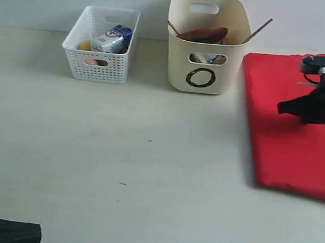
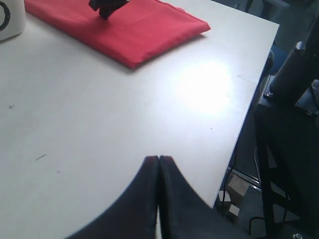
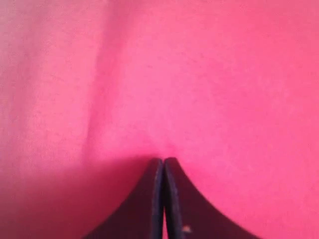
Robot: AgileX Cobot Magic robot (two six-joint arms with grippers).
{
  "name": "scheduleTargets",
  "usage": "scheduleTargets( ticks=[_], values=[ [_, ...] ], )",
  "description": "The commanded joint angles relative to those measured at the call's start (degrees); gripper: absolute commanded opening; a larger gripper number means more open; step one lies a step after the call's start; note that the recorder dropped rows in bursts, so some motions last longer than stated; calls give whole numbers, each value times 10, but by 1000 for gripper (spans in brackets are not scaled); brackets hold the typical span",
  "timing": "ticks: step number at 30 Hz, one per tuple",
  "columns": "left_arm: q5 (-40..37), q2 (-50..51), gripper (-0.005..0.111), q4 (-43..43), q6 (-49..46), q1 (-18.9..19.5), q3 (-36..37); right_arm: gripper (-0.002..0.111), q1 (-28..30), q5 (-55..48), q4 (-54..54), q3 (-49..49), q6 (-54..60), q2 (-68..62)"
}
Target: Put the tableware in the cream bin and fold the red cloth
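Hanging low over the red cloth (image 1: 288,153), the right gripper (image 3: 163,160) is pinched tight closed with nothing in it. Farther from it stands the cream bin (image 1: 178,64), with the brown plate (image 1: 205,33) and a chopstick (image 1: 259,28) poking out, and the white basket (image 1: 98,64) is farther still. The left gripper (image 2: 158,158), far from the cloth over bare bench (image 2: 99,129), is pinched closed and empty too.

Basket (image 1: 112,72) left of bin (image 1: 178,64), cloth (image 1: 276,152) right.

I see cream bin (image 1: 178,64) upright at worktop (image 1: 147,155) back, brown plate (image 1: 205,33) tilted inside, chopstick (image 1: 259,29) poking over rim. Folded red cloth (image 1: 283,141) lies flat just right of bin.
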State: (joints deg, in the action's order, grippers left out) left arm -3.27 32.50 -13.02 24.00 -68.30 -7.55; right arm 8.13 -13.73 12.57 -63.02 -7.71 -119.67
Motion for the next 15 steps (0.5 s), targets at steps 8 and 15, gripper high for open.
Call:
scheduleTargets(
  ticks=[8,15],
  values=[
    [9,-2,1,0,1,-2,6,0,-51,-49,-16,-43,10,-34],
    [17,-2,1,0,1,-2,10,0,15,-48,-15,-42,-45,42]
  ],
)
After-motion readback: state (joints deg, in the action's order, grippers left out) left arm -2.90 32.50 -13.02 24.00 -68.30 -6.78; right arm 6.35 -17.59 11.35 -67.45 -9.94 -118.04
